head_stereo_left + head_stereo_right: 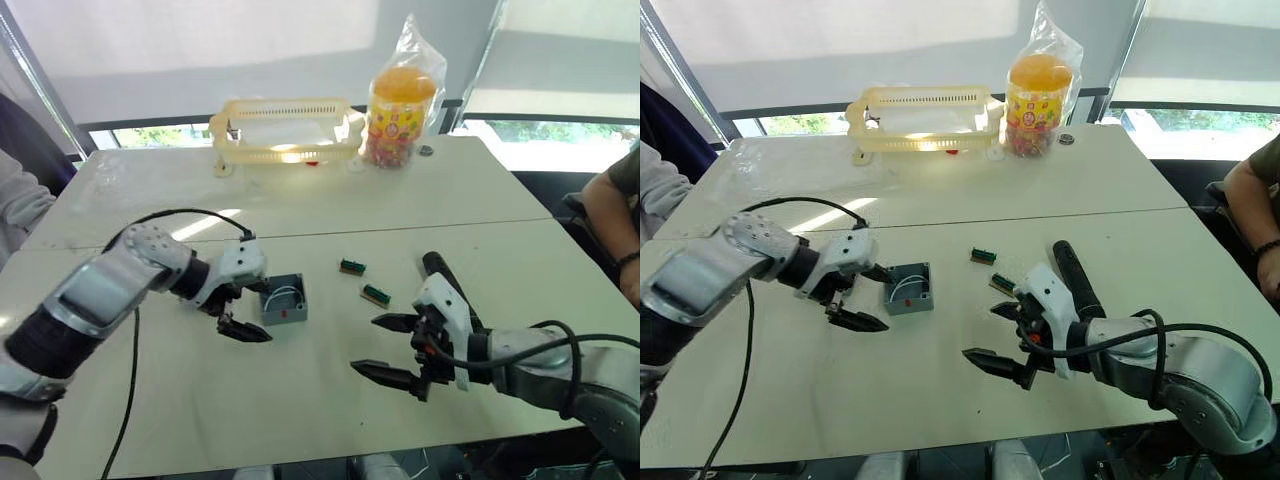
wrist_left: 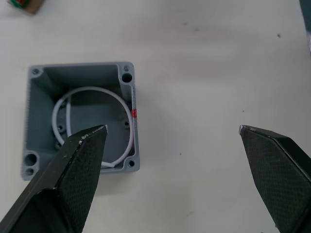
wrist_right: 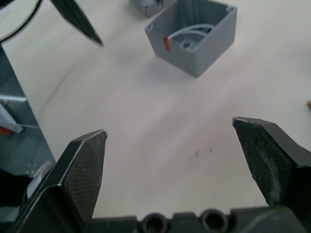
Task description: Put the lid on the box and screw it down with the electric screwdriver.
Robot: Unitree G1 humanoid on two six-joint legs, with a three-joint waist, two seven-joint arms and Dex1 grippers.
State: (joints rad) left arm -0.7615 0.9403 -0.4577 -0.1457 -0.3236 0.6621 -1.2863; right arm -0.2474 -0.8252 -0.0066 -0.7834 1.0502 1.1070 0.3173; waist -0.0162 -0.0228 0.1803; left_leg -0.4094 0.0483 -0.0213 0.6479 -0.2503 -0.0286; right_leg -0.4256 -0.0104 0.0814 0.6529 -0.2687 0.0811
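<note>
Your left gripper [image 1: 243, 312] reached in from the left, forearm angled across the table [image 1: 300, 200], jaws spread wide with nothing between them; one finger [image 2: 73, 179] hung over the box's left edge. Your right gripper [image 1: 395, 350] lay low over the table on the right, pointing toward the left arm, jaws also wide apart and empty.

The box [image 1: 284, 299] sat open side up near the table's middle, just beside the left gripper, white wire [image 2: 65, 104] coiled inside, red mark [image 3: 165, 43] on one wall. The electric screwdriver [image 1: 1074, 277] lay flat behind the right wrist, its long axis running away from you.
</note>
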